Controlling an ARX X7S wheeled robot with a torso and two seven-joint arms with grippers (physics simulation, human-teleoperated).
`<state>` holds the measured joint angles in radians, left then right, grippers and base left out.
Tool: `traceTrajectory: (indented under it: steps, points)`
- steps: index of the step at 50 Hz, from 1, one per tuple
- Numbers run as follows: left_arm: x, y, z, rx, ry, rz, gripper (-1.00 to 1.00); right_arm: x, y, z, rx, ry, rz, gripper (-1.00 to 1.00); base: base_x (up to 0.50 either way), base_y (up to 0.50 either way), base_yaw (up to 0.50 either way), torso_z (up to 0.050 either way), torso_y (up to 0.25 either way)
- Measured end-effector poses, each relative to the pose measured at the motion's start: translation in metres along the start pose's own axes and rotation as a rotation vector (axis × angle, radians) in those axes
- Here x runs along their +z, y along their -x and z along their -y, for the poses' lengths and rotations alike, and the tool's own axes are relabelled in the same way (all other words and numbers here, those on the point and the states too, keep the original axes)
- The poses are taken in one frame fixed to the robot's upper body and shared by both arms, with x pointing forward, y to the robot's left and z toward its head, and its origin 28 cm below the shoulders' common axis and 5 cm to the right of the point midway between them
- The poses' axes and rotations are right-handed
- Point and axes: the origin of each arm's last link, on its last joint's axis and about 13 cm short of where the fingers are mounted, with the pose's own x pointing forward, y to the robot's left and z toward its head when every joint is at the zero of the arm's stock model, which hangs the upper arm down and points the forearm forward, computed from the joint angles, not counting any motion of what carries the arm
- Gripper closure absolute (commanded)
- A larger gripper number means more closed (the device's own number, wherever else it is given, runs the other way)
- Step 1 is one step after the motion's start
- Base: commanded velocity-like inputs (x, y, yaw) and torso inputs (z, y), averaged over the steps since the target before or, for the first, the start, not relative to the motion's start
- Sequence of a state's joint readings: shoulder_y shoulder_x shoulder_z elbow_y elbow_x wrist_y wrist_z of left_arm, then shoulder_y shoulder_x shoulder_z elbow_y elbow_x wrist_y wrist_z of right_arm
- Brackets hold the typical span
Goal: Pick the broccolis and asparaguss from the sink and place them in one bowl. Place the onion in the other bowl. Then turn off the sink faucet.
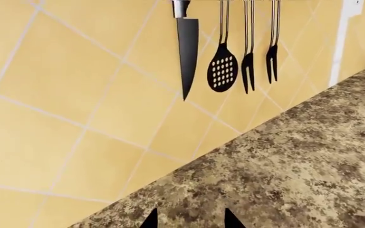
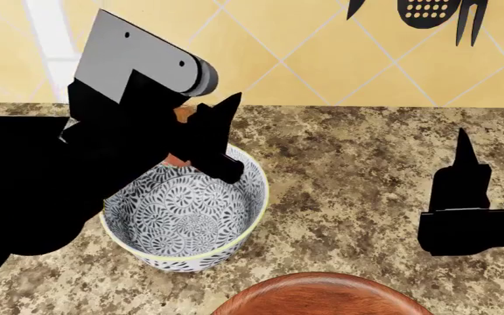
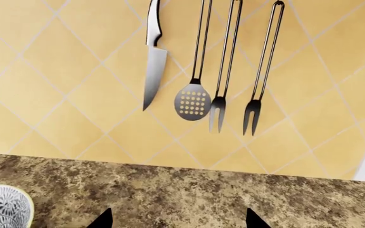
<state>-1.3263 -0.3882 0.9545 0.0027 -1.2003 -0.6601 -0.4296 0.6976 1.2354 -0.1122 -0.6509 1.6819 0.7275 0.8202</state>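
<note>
L gripper (image 2: 221, 141) hangs over the far rim of the black-and-white floral-patterned ceramic bowl (image 2: 191, 220), which sits on the speckled brown granite countertop (image 2: 348, 170). In the L wrist cam I only catch two black fingertips (image 1: 149, 220), set apart, with bare counter between them, so the fingers are partly closed, holding something out of this view. In the head cam a small orange-brown patch (image 2: 182, 113) peeks out at the arm's edge above the bowl; too much of it is hidden by the arm, so I can't tell what it is.

R gripper (image 3: 177, 221) is off to the right of the patterned bowl, well apart from it, low over the counter. Its tips are wide apart in the R wrist cam w/ only counter between them. The bowl's rim shows at that view's corner.

The reddish-brown wooden bowl (image 2: 317, 295) is at the near edge of the head view, just beside the patterned one.

On the yellow diagonal-tiled wall (image 3: 55, 95) hang a steel knife (image 3: 152, 71), a slotted spoon (image 3: 193, 102) and two forks (image 3: 217, 111).
</note>
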Motion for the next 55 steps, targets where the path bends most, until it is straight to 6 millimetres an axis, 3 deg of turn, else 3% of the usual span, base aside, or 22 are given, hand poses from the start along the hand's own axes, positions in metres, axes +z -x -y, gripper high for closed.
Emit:
traceTrajectory:
  steps: [27, 48, 49, 55]
  points:
    - [-0.025, -0.012, 0.003, 0.016, -0.011, -0.044, 1.0, 0.0, 0.001, -0.001, 0.002, 0.0, -0.003, -1.0, 0.0, 0.0, 0.0, 0.0, 0.0]
    - [-0.031, -0.014, 0.005, 0.01, 0.025, -0.067, 1.0, -0.003, 0.001, -0.002, 0.008, -0.004, -0.011, -1.0, 0.0, 0.0, 0.0, 0.001, 0.0]
    - [-0.03, -0.014, 0.005, 0.01, 0.025, -0.066, -1.0, -0.003, 0.001, -0.002, 0.008, -0.004, -0.011, -1.0, 0.0, 0.0, 0.0, 0.0, 0.0]
    - [-0.028, -0.014, 0.005, 0.014, 0.025, -0.059, -1.0, -0.004, 0.002, -0.002, 0.008, -0.006, -0.012, -1.0, 0.0, 0.0, 0.0, 0.0, 0.0]
